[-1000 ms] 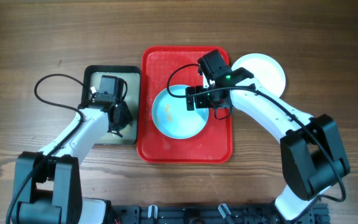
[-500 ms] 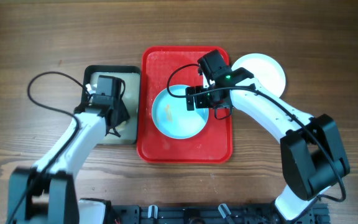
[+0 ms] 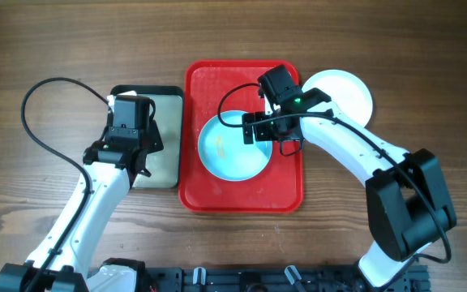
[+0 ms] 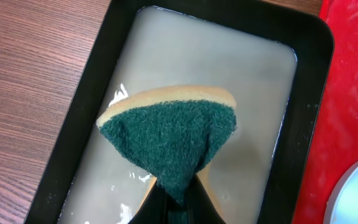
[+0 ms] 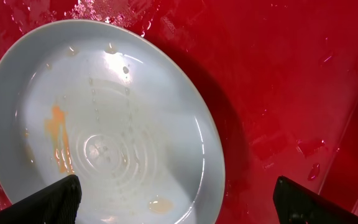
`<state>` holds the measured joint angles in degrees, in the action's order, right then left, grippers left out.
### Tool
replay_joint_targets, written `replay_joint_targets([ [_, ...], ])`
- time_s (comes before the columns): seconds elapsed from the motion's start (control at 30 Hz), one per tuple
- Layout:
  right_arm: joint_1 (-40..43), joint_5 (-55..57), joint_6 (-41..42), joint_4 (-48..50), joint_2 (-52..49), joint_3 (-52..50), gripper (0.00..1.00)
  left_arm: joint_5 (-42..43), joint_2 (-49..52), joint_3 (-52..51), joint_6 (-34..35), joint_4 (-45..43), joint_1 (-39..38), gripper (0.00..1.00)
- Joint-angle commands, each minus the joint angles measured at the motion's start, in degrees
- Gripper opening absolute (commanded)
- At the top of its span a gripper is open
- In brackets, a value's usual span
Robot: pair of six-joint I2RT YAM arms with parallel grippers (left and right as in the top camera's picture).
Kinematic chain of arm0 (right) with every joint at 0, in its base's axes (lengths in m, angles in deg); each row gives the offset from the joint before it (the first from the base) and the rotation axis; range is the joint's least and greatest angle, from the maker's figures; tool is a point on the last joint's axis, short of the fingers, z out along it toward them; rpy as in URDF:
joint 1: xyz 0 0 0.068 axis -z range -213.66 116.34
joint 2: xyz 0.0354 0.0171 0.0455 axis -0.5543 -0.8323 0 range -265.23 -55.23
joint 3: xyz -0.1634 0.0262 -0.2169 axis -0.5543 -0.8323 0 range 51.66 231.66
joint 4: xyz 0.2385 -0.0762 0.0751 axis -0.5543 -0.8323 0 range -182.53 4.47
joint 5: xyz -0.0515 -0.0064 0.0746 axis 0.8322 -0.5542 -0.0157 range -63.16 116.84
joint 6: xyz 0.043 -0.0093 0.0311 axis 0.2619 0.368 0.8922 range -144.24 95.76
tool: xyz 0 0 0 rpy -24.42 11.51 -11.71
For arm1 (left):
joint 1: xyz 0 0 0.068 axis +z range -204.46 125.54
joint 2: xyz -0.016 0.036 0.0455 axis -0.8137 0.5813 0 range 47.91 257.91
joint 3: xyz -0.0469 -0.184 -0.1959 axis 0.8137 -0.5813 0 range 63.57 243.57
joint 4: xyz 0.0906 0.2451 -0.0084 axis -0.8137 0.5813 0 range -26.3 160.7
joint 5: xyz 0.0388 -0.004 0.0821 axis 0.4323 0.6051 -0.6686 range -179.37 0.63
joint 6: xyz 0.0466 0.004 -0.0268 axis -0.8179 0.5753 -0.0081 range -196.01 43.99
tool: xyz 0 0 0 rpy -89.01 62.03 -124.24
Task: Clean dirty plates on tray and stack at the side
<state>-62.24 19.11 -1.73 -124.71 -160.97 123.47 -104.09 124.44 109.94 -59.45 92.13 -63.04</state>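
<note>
Over the basin (image 3: 169, 94) of cloudy water, just left of the tray (image 3: 209, 197), the left pincer (image 4: 178, 198) is closed on a sponge (image 4: 169, 134), whose green side faces the wrist camera. On the tray lies one plate (image 3: 232, 148), pale blue with orange stains and some drops of water, and the right pincer (image 3: 259, 128) hangs wide open over its right edge, gripping nothing. A second, white plate (image 3: 349, 91) lies on the counter (image 3: 428, 65), just right of the tray.
</note>
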Motion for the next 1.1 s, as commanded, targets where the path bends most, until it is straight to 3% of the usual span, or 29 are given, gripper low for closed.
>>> replay_joint_targets([
  [0.0,-0.22,-0.48,0.13,0.13,0.83,-0.04,0.99,0.31,-0.79,1.01,-1.14,-0.07,0.11,0.04],
  [1.07,-0.22,0.33,-0.04,3.28,0.85,-0.04,0.98,-0.33,-0.79,1.01,-2.64,1.97,0.11,0.04],
])
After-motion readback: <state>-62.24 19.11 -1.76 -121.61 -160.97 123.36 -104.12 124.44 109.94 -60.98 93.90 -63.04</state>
